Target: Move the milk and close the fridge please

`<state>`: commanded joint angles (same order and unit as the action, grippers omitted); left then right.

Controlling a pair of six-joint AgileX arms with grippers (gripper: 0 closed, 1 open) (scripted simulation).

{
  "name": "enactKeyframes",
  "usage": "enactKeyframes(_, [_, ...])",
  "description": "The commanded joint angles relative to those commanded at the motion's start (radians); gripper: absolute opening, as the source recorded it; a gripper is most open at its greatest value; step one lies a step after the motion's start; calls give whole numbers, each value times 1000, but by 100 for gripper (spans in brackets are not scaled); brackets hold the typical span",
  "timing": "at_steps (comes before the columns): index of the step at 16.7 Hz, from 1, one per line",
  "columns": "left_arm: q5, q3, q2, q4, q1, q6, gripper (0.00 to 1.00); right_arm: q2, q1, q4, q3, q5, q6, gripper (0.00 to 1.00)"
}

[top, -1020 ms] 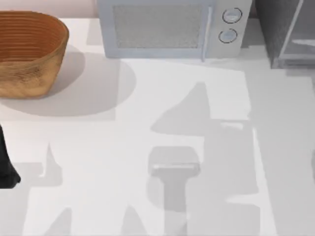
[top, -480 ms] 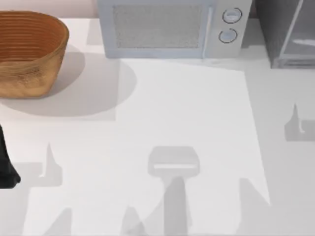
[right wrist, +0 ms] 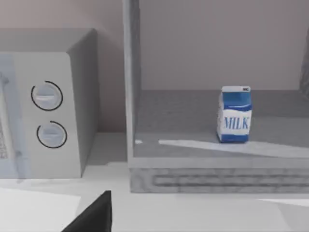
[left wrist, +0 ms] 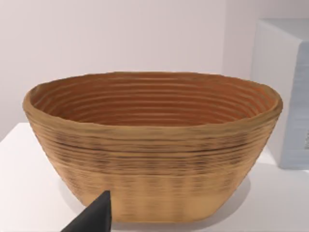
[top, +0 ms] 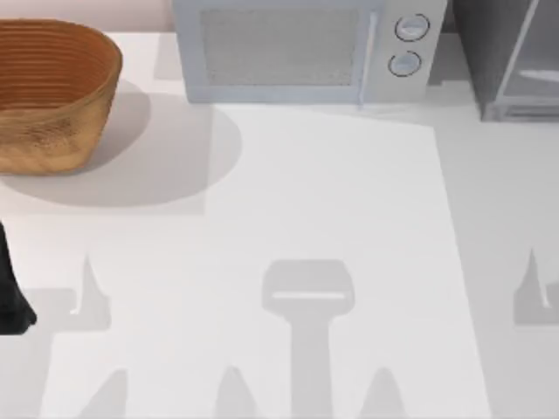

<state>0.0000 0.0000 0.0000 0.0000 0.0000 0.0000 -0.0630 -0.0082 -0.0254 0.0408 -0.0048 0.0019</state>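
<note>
Top view, table: white table point(top: 288, 201), crossed by grey shadows.
Top view, basket: woven wicker basket point(top: 54, 92) at the far left corner, upright and open at the top.
Top view, microwave: light-grey microwave point(top: 301, 51) along the far edge, two round knobs point(top: 410, 28) stacked at its right end.
Top view, fridge: grey fridge point(top: 511, 57) at the far right corner, just beside the microwave, its pale door panel angled outward.
Top view, left arm: a dark piece of the left arm point(top: 10, 297) at the left edge of the table (parked, well apart from the basket).
Left wrist view, basket: the basket point(left wrist: 154, 145) stands close ahead on the table; part of the microwave's side point(left wrist: 285, 96) is beside it.
Left wrist view, left gripper: one black fingertip point(left wrist: 94, 216) at the picture's edge; how far the claw is open cannot be told, and nothing is seen in it.
Right wrist view, milk: blue-and-white milk carton point(right wrist: 235, 114), upright on the floor inside the fridge point(right wrist: 212, 159), lettering facing out (the door stands open).
Right wrist view, microwave: the knobbed end point(right wrist: 48, 108) stands just beside the fridge wall.
Right wrist view, right gripper: one black fingertip point(right wrist: 94, 215), well apart from the milk; its opening cannot be told.
</note>
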Motion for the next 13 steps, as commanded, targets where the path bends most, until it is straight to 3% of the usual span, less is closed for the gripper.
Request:
enactKeyframes(9, [0, 0, 0, 0, 0, 0, 100, 60, 5, 25, -38, 4, -2, 100])
enactKeyframes(13, [0, 0, 0, 0, 0, 0, 100, 131, 0, 133, 21, 11, -1, 100])
